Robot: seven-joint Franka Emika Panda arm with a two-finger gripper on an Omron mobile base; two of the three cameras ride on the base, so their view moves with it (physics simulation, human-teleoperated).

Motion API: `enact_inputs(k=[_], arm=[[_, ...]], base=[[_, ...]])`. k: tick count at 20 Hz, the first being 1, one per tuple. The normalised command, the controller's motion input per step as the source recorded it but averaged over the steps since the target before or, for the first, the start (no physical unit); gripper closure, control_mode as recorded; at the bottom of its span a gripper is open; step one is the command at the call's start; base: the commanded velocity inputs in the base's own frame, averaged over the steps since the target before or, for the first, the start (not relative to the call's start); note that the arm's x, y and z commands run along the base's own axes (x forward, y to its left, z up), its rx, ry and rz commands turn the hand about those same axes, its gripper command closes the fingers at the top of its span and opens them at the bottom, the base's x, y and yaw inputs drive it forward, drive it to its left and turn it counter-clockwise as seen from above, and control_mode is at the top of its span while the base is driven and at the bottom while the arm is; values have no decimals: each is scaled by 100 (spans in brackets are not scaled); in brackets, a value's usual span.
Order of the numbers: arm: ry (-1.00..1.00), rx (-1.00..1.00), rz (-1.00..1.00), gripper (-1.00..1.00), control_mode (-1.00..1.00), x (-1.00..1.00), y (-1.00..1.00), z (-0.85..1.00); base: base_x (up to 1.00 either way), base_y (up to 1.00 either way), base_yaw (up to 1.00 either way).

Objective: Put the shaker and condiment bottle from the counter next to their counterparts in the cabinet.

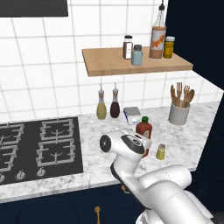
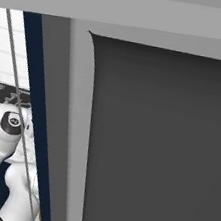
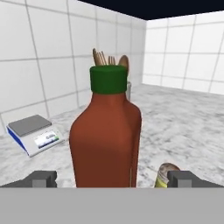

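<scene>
The red-orange condiment bottle (image 3: 107, 140) with a green cap stands upright on the marble counter, close in front of the hand camera. My open gripper (image 3: 113, 179) straddles its lower body, with a fingertip (image 3: 41, 178) well clear of it on each side. In the left base view the condiment bottle (image 1: 144, 128) shows just behind the arm's wrist. The small yellow-green shaker (image 1: 161, 152) stands on the counter right of it, and the shaker (image 3: 166, 174) peeks out beside my right fingertip. On the wooden cabinet shelf (image 1: 109, 65) stand a clear orange-labelled bottle (image 1: 157, 41), a brown-and-white shaker (image 1: 127, 47) and a pale blue shaker (image 1: 137, 55).
A blue-and-white scale (image 1: 132, 114), two small oil bottles (image 1: 108, 106) and a utensil holder (image 1: 179, 113) stand along the tiled wall. A yellow jar (image 1: 169, 47) sits at the shelf's right end. The hob (image 1: 39, 146) lies to the left. A grey panel (image 2: 153, 139) blocks the right base view.
</scene>
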Motion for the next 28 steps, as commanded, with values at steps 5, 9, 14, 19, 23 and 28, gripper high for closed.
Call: enact_inputs(k=[5,9,14,19,23,28], arm=[[0,0,-2,-100,-100,0,-2,-9],[0,0,-2,-100,-100,1,0,-6],[0,0,-2,-100,-100,8,0,-4],[0,0,-3,-100,-100,24,-1,0],[0,2,-4,-100,-100,32,-11,0],[0,7,-4,100,-100,25,-33,-2]], base=[[0,0,0],[0,0,0],[0,0,0],[0,0,0],[0,0,0],[0,0,0]])
